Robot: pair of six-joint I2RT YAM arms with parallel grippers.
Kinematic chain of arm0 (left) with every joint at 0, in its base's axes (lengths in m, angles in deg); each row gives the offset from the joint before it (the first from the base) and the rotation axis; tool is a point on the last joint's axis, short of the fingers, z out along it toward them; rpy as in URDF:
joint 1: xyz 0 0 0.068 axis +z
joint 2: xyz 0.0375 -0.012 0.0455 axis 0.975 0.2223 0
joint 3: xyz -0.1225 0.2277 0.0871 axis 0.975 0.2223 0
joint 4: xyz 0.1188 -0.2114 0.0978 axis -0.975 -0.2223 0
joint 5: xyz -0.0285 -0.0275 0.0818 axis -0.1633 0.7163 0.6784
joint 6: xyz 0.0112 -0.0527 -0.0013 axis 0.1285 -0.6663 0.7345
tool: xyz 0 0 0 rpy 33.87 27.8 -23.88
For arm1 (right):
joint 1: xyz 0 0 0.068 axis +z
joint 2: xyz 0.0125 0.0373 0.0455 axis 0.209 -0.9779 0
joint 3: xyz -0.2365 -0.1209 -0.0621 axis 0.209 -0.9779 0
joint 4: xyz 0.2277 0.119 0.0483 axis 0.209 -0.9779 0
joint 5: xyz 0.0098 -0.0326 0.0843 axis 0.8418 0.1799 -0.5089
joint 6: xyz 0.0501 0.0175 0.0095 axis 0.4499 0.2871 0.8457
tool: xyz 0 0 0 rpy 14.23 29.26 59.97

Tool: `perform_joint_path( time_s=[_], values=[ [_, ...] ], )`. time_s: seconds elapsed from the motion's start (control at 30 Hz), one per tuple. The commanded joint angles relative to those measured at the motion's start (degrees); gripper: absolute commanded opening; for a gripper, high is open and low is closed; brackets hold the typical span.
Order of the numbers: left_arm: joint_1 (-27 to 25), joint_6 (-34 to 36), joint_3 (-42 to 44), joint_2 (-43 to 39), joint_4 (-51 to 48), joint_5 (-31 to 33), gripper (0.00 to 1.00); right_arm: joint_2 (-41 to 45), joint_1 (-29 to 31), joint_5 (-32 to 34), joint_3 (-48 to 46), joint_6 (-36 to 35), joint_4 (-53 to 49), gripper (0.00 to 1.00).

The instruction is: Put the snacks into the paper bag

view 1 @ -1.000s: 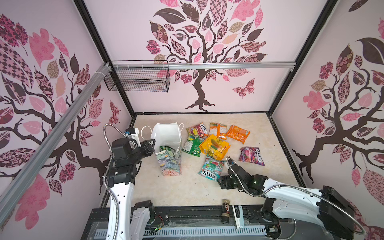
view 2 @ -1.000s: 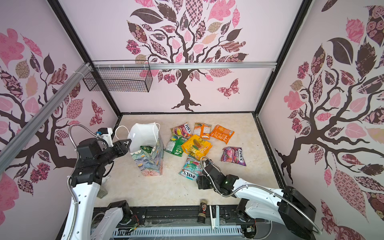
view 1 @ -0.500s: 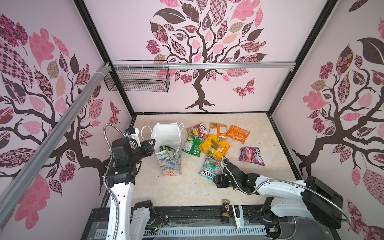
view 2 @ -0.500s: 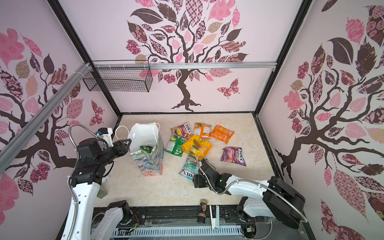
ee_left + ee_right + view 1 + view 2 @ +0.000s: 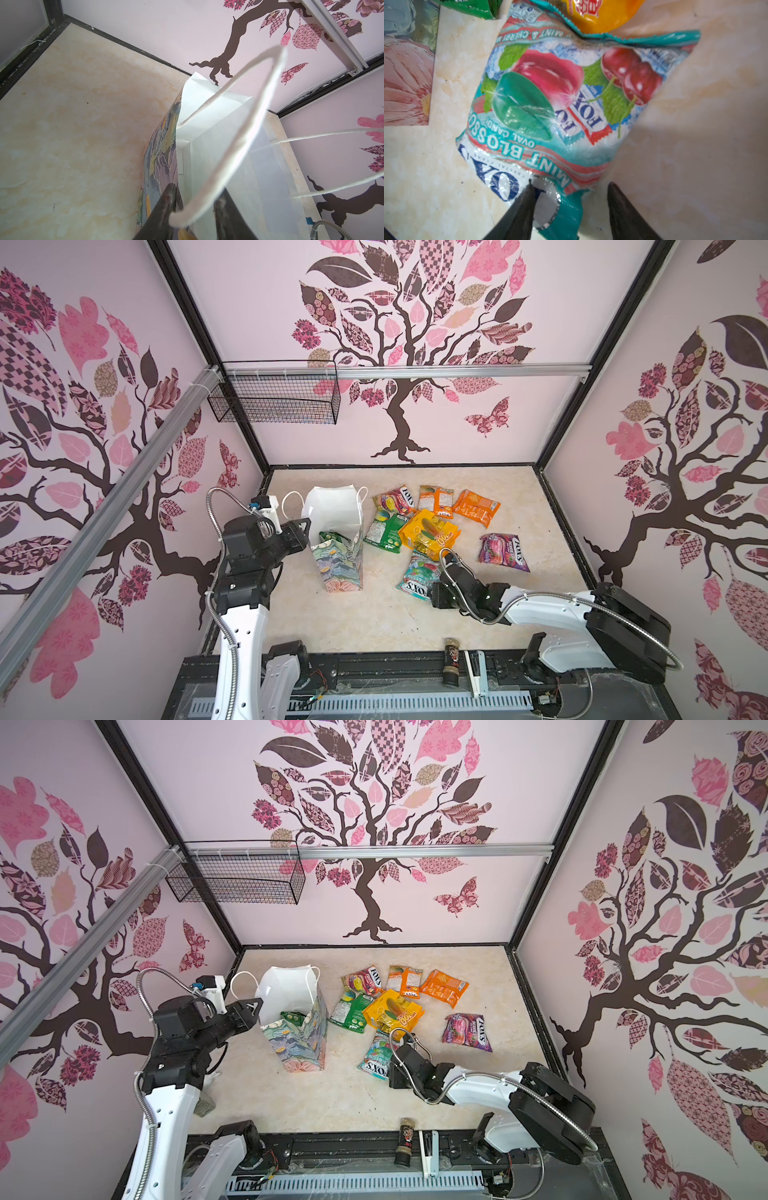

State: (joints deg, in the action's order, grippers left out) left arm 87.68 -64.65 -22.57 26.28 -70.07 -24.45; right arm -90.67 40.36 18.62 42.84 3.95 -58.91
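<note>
The paper bag stands upright at the left, floral outside and white inside, with a green packet showing in its mouth. My left gripper is open astride the bag's side wall, one finger outside and one inside, with a white cord handle looping between them. Several snacks lie to the right: green, yellow, orange and purple. My right gripper is open, its jaws astride the near corner of the teal FOX'S packet.
A black wire basket hangs on the back rail at the left. A small dark jar and a white stapler-like object sit on the front rail. The yellow packet overlaps the teal packet's far end.
My right gripper has slid left up to the teal packet's near edge and its jaws have narrowed around the corner. The left arm and the bag have not moved.
</note>
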Motion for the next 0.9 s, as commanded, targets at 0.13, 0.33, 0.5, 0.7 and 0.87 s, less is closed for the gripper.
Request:
perform_joint_path(
  time_s=[0.13,0.33,0.5,0.7,0.87],
  values=[
    [0.2,0.41,0.81,-0.53,0.41,0.53,0.34,-1.42,-0.08,1.31,-1.78,1.61,0.01,0.08],
    [0.21,0.5,0.89,-0.58,0.43,0.67,0.34,2.63,-0.07,0.95,-2.49,1.53,-0.13,0.0],
    [0.28,0.5,0.91,-0.63,0.45,0.72,0.34,8.59,-0.07,0.97,-2.92,0.27,-2.03,0.0],
    [0.27,0.48,0.98,-0.85,0.41,0.9,0.34,15.14,-0.12,-0.12,-3.65,-1.49,-2.17,0.0],
    [0.27,0.5,1.04,-1.02,0.59,0.99,0.34,18.44,-0.1,-1.79,-3.34,-2.28,-1.06,0.0]
  ],
)
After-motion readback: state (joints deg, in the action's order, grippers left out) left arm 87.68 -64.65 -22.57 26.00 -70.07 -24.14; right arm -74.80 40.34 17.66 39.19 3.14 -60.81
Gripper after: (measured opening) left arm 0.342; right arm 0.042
